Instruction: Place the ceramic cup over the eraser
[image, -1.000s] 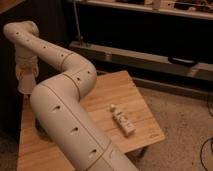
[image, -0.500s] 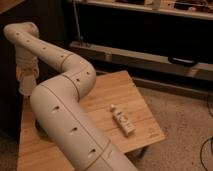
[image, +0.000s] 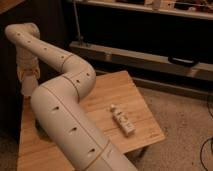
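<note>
My white arm (image: 60, 100) sweeps up from the bottom, bends at the far left and points down. My gripper (image: 28, 88) hangs at its end, over the left edge of the wooden table (image: 117, 90), partly hidden behind the arm. The ceramic cup does not show as a separate thing. The eraser is out of view, perhaps behind the arm.
A long white remote-like bar (image: 122, 121) lies on the right part of the table. Dark shelving with a metal rail (image: 150, 60) runs behind the table. A speckled floor (image: 185, 120) lies to the right.
</note>
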